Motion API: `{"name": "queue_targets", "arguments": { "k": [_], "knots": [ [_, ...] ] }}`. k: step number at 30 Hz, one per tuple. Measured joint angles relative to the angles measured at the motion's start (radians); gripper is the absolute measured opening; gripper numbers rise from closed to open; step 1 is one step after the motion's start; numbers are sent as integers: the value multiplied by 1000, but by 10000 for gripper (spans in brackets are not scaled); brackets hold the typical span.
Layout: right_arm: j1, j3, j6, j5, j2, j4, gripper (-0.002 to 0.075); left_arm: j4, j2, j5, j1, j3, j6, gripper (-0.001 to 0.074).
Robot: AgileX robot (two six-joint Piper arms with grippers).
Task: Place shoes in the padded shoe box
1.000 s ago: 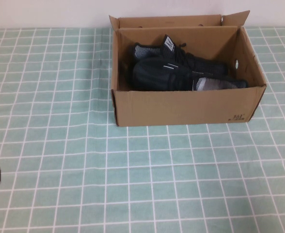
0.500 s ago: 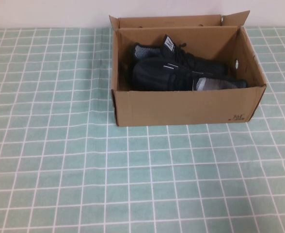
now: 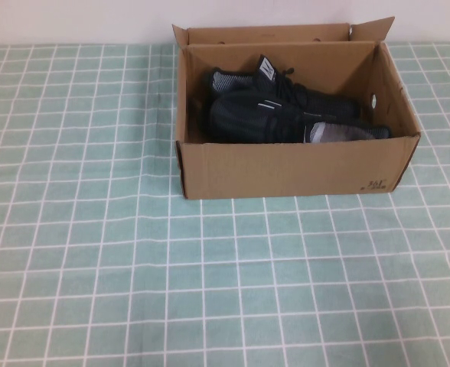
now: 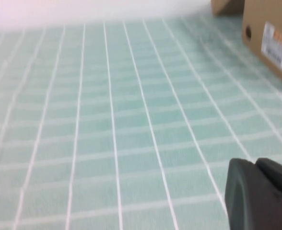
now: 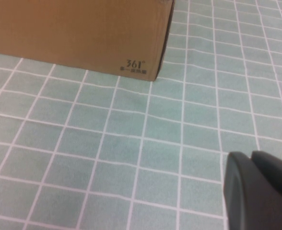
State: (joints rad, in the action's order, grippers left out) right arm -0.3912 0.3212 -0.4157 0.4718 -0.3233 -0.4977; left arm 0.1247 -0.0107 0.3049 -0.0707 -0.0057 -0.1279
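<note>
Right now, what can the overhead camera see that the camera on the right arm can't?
Only the high view looks into the padded shoe box: both shoes lie inside, flaps open. Neither pincer appears there.
Only the right wrist view shows the black print at the box's corner up close, plus part of the right pincer, off the box over the table.
Both show the brown box on the green checked tablecloth.

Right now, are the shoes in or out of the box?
In: both shoes lie inside the open box. Left gripper and right gripper hang over the tablecloth.
</note>
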Motion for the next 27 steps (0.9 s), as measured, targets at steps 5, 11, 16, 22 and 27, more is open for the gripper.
{"name": "queue_targets", "arguments": {
  "k": [5,11,16,22,27],
  "knots": [
    [0,0,0,0,0,0,-7,0,0,33,0,30,4,-3],
    [0,0,0,0,0,0,-7,-3,-2,52,0,32,6,-3],
    [0,0,0,0,0,0,-7,-3,-2,52,0,32,6,-3],
    [0,0,0,0,0,0,-7,-3,-2,52,0,32,6,-3],
    [0,0,0,0,0,0,-7,-3,-2,52,0,32,6,-3]
  ]
}}
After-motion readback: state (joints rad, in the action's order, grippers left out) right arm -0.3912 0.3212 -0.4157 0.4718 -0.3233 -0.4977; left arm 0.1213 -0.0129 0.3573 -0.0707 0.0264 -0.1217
